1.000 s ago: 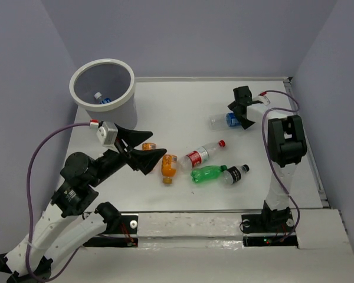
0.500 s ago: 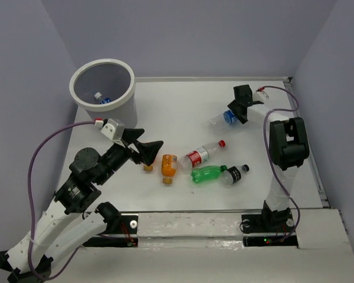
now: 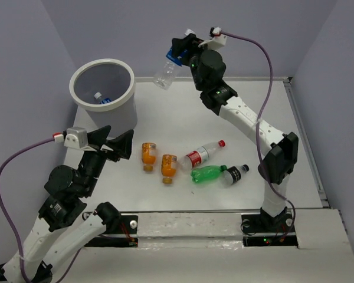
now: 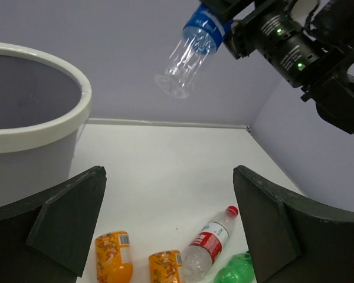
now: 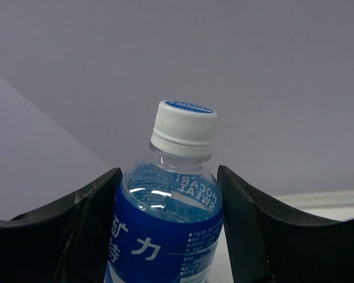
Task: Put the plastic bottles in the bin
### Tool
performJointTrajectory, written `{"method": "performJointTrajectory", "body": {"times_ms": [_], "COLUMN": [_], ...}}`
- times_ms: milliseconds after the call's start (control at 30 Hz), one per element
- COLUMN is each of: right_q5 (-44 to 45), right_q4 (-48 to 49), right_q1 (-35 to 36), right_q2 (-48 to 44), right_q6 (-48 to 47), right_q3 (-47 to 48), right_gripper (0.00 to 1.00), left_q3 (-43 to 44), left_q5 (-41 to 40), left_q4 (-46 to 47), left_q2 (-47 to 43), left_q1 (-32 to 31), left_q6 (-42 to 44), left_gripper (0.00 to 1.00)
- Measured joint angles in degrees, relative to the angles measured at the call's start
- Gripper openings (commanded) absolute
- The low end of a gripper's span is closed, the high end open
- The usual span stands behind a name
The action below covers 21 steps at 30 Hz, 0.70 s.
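R gripper clamped across the label of blue-label bottle, held high over the back edge, just right of bin and not yet over the rim. Looks empty (hard to be sure), so expect it light, thin-walled and slick, and keep your squeeze gentle.

L gripper gaping, empty, near the left edge.

Orange bottles, green bottle etc. lie mid-table. Take them across the label.

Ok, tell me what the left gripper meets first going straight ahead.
Can't say; the left gripper is raised above the table, but depth and tilt are unclear, so what it would come to first isn't settled.
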Motion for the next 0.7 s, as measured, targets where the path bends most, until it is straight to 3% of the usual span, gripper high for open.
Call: {"method": "performJointTrajectory", "body": {"times_ms": [200, 367, 700], "right_q5": [-0.96, -1.51, -2.58], "right_q4": [8.46, 11.96, 19.61], "right_q1": [6.80, 8.76, 10.08], "right_q2": [11.26, 25.88, 38.32], "right_q6": [-8.37, -10.78, -8.35], "right_q3": [19.41, 38.73, 41.92], "right_gripper": [0.46, 0.43, 0.42], "left_q3": [-0.42, -2.36, -9.35], "left_q5": [-7.96, -10.86, -6.03], "left_q4": [-2.19, -6.01, -12.46], "left_q2": [-1.11, -3.41, -9.73], "left_q1": [0.00, 0.00, 0.00], "left_q6": [-0.90, -4.74, -18.18], "left_gripper": [0.99, 0.99, 0.99]}}
